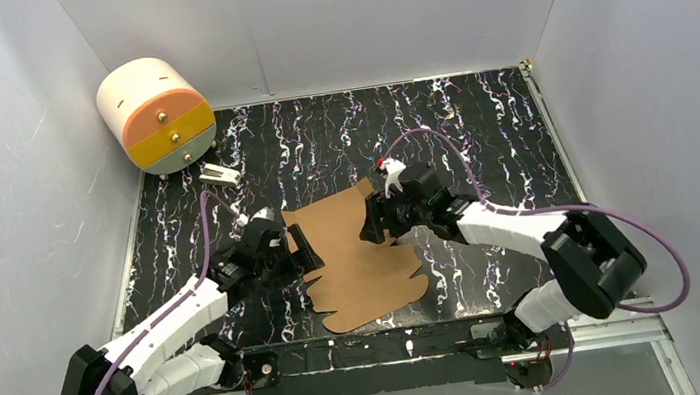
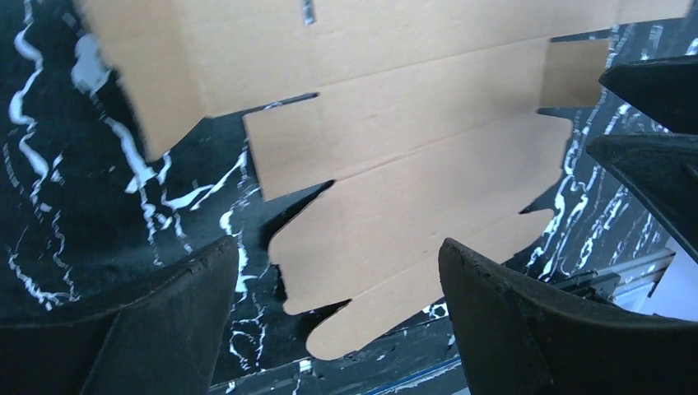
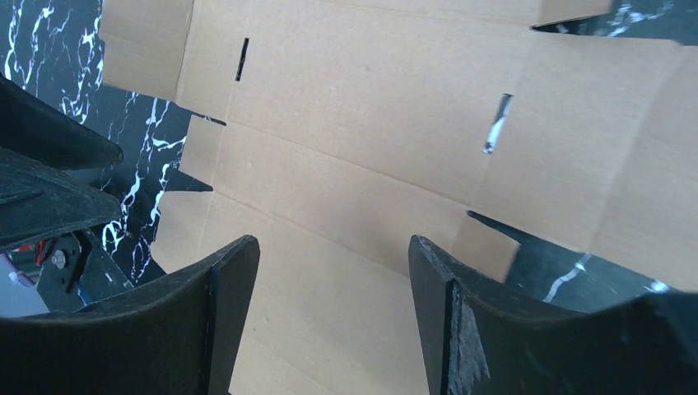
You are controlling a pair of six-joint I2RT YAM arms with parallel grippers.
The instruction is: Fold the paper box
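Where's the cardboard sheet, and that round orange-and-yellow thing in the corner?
paper box [image 1: 358,257], top view, centre of the flat brown sheet.
drawer unit [image 1: 165,114], top view, its orange front band.

The paper box [image 1: 363,256] lies on the table [image 1: 479,131] between the left hand [image 1: 300,249] and right hand [image 1: 372,225].

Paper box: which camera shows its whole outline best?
Top external: nearly the whole flat paper box shows, edge to edge. Left wrist catches only its notched flaps; right wrist only creased panels with two slots.
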